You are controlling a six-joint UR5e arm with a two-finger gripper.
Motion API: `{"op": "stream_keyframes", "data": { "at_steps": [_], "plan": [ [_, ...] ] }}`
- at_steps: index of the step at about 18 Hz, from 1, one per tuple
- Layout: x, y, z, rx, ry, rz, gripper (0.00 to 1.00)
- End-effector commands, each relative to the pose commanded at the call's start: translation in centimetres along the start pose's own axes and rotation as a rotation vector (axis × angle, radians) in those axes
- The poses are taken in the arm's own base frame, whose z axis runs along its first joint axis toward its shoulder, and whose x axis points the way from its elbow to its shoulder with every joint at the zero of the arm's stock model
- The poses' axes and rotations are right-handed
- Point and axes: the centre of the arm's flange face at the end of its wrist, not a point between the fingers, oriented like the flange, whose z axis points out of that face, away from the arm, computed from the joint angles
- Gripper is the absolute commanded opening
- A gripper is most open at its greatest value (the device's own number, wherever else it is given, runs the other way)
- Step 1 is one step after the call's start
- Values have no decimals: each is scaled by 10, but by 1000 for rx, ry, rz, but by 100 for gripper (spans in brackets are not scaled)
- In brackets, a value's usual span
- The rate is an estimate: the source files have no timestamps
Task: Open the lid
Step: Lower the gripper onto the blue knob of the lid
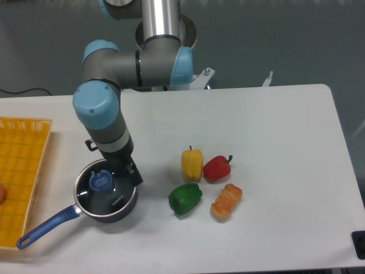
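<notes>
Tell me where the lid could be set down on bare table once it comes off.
Widest bare patch: table right of the red pepper, out to the far edge. Another lies behind the yellow pepper. Crowded: between saucepan and green pepper, where the gripper hangs over the lid; the basket borders the left.

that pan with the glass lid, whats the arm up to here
The gripper hangs over the right edge of the saucepan, close to the blue knob of the lid. The lid sits on the pan and has not been grasped yet. The jaws are open. Four toy vegetables lie to the right, and a yellow basket stands at the left.
</notes>
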Motion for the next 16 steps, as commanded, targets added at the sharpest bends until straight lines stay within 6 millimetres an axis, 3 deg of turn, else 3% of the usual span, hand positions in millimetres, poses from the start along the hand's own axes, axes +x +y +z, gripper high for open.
{"op": "stream_keyframes", "data": {
  "at_steps": [8,16],
  "plan": [
    [16,-29,14,15,-10,-8,100],
    [15,-33,22,19,-10,-28,100]
  ]
}}
